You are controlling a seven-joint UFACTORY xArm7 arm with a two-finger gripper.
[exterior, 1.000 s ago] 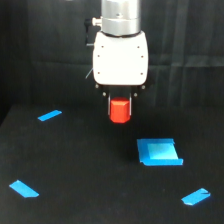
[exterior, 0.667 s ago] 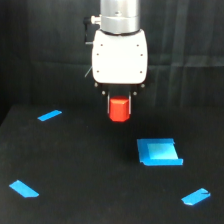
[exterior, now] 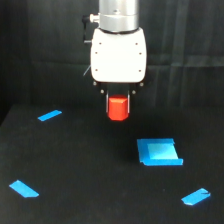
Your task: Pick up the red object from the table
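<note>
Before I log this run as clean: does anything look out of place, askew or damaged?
Nothing stands out. The red object sits upright between the fingers, clear of the table. The blue square piece and tape strips lie flat.

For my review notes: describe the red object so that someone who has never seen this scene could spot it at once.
Start at the white arm head hanging over the middle of the black table. Directly beneath it, the gripper holds the red object, a small stubby red-orange block. It is the only red thing; everything else on the table is blue: a flat square piece and tape strips.
</note>
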